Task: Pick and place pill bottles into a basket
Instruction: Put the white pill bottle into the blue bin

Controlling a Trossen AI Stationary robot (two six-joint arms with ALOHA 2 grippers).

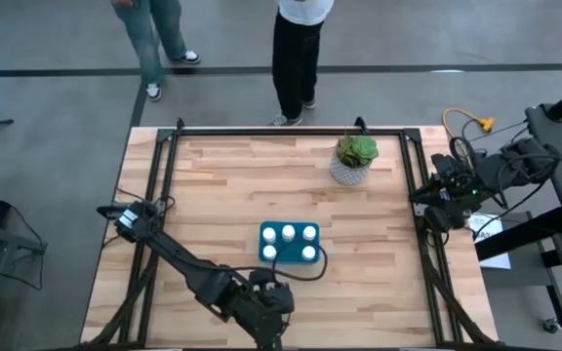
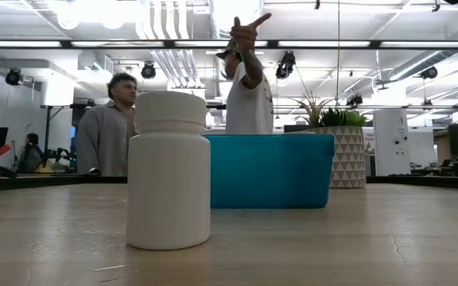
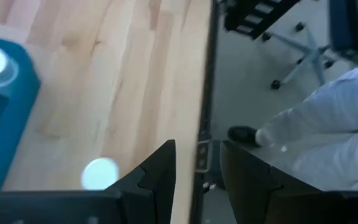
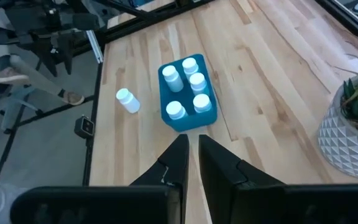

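Note:
The teal basket (image 1: 263, 230) sits mid-table and holds several white pill bottles (image 4: 197, 81). It also shows in the low view (image 2: 269, 171) and the right wrist view (image 4: 183, 126). One more pill bottle (image 2: 168, 171) stands upright on its base on the table between the basket and the near edge (image 4: 127, 99). My left gripper (image 3: 197, 171) is partly shut and empty near the table's near edge (image 1: 271, 317), with that bottle (image 3: 100, 173) just beside one finger and outside the gap. My right gripper (image 4: 193, 152) is shut and empty at the table's right edge (image 1: 437, 200).
A white patterned pot with a green plant (image 1: 354, 161) stands at the far right of the table. Two people (image 1: 296, 49) stand beyond the far edge. A black frame (image 1: 154, 195) runs along the table's sides. Bare wood lies left and right of the basket.

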